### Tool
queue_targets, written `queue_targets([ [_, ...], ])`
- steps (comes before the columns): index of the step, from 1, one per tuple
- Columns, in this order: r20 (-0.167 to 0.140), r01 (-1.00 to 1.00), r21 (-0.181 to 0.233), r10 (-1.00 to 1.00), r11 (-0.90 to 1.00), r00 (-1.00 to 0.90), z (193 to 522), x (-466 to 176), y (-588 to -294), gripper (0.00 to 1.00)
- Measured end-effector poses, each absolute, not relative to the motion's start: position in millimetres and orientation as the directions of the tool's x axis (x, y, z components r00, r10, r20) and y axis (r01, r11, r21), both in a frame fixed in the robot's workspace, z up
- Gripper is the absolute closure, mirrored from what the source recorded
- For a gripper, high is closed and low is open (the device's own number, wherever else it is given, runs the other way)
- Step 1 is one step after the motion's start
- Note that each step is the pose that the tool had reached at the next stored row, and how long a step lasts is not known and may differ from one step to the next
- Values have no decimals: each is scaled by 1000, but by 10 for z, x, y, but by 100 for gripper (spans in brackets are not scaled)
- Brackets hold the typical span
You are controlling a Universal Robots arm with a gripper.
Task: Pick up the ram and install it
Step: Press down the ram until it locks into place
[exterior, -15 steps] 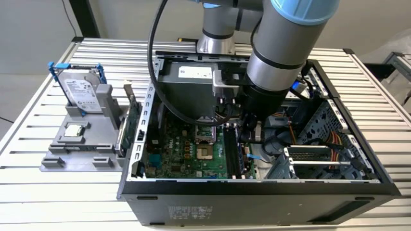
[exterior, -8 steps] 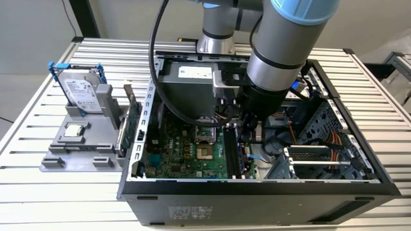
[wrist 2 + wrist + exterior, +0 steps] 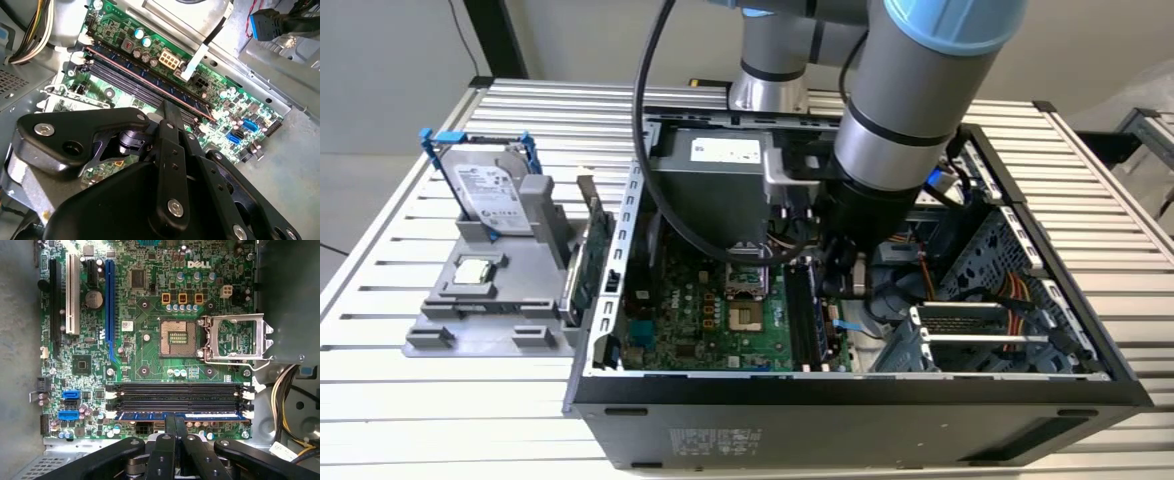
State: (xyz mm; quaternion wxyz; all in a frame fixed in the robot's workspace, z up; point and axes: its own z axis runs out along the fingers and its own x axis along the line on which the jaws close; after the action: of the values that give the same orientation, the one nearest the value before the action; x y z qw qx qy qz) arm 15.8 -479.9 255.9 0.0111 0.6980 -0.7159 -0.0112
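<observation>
While arm reaches into the open case [image 3: 854, 395]:
gripper [image 3: 175, 422]: low over the motherboard [image 3: 145, 347], at the memory slots [image 3: 175, 392]
fingers: together in both wrist views, tips at the ram; can't tell if clamped
ram [image 3: 150, 416]: lying along the slot nearest the board edge
hard drive [image 3: 491, 193]: upright in a grey holder on the worktop [image 3: 374, 400], exterior view's left

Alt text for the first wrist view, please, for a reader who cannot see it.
The gripper, seen from behind its black linkage, sits over the ram, a dark blue-edged stick lying in the memory slot nearest the motherboard edge. Three empty memory slots run alongside it, beyond them the open processor socket and its raised metal latch frame.
</observation>
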Motion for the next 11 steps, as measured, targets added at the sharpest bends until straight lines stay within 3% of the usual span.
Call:
queue_targets([
  [11, 0, -999, 31, -1000, 23, -23, 2543, 170, -4799, 100],
])
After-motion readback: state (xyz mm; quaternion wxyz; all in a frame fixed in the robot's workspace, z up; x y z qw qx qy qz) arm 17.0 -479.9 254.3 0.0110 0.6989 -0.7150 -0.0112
